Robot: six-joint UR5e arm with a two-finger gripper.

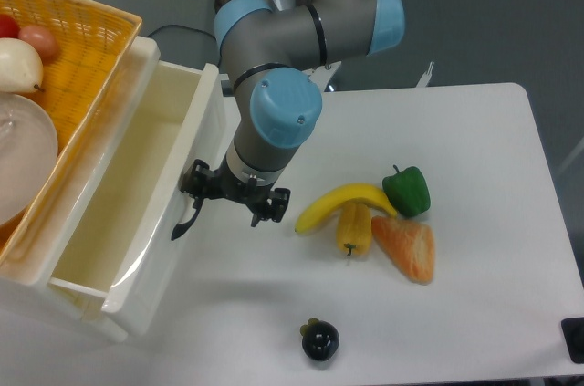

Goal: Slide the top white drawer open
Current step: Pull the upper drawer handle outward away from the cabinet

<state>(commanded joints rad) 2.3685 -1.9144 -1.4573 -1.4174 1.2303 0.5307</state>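
The top white drawer (137,185) stands pulled well out from the cabinet at the left, its deep inside bare. Its curved black handle (185,222) sticks out from the front panel toward the table. My gripper (235,201) points down right beside the drawer front. Its left finger (195,178) sits against the top of the handle and its right finger (276,207) is out over the table. The fingers stand apart, so the gripper is open, hooked on the handle rather than clamped on it.
A yellow wicker basket (87,48) with a white bowl, an onion and fruit rests on the cabinet top. On the table lie a banana (338,201), a yellow pepper (353,229), a green pepper (407,190), an orange wedge (407,247) and a dark round fruit (319,340).
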